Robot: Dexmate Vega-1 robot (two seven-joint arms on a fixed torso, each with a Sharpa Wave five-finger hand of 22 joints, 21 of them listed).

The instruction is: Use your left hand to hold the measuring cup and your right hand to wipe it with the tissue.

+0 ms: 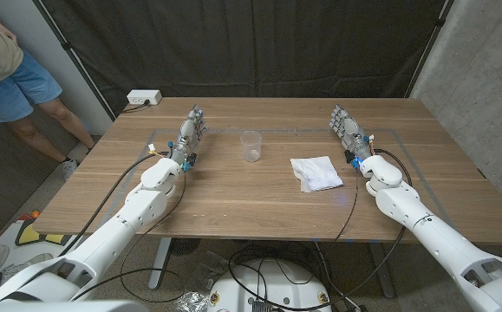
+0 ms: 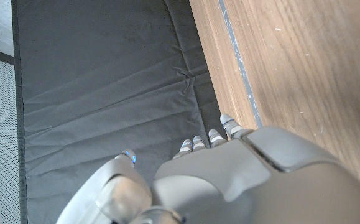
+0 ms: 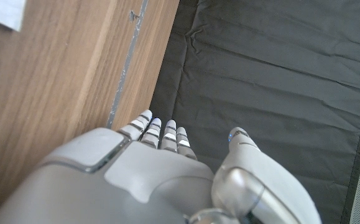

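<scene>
Head view, cup: the cup stands upright on the desk, clear plastic, mouth up, near the far half and between my two hands.
Head view, tissue: the tissue lies crumpled just right of the cup and a little nearer me, apart from it.
Head view, left hand: my left hand stands on edge well left of the cup, fingers apart and straight, holding nothing.
Head view, right hand: my right hand stands right of the cup, beyond the tissue, fingers spread and released, nothing in them.
Head view, rest: a white power strip sits at the desk's far left corner, far from the cup; a person stands off the desk to the left.
Left wrist view: my fingers reach out straight along the desk's taped edge toward the dark curtain; empty.
Right wrist view: my fingers likewise extended and unclenched; a white corner of the tissue shows on the wood.
Handling, cup: I judge it light, thin-walled, slick and easy to tip or crush; I would wrap my left fingers round its middle, gently.
Handling, tissue: soft and limp, so I would pinch it at a raised fold.
</scene>
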